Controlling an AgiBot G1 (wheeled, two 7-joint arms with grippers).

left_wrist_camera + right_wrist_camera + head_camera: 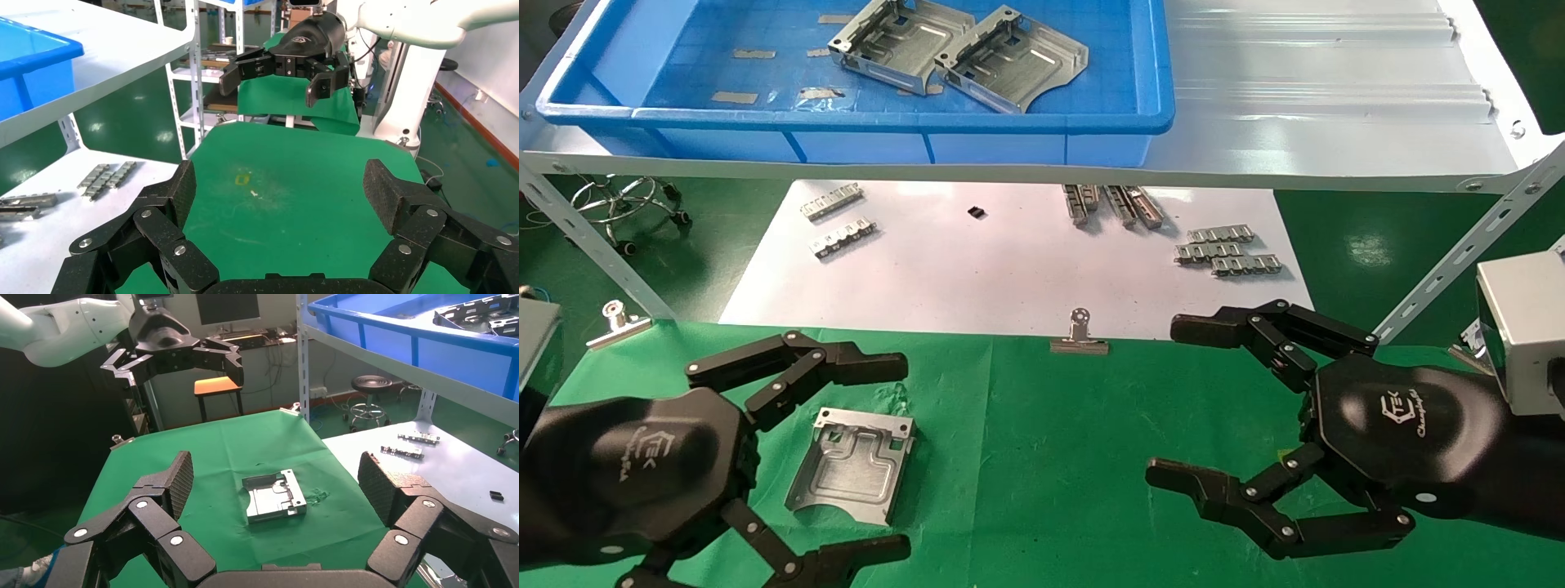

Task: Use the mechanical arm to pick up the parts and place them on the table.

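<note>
One silver part (854, 465) lies flat on the green table (1042, 457), and it also shows in the right wrist view (272, 496). My left gripper (901, 458) is open and empty, its fingers spread above the cloth without touching the part. My right gripper (1169, 400) is open and empty above the cloth on the right, well clear of the part. Two more parts (899, 41) (1013, 61) lie in the blue bin. The left wrist view shows only bare green cloth (294, 159) with a yellow mark between my left gripper's open fingers (186, 184).
The blue bin (862, 122) stands on a grey metal shelf (1336, 98) above the work. A white sheet (977, 269) behind the cloth carries small toothed strips (1228, 249). Binder clips (1079, 335) (617, 322) hold the cloth's far edge. Slanted shelf struts (1459, 253) stand at both sides.
</note>
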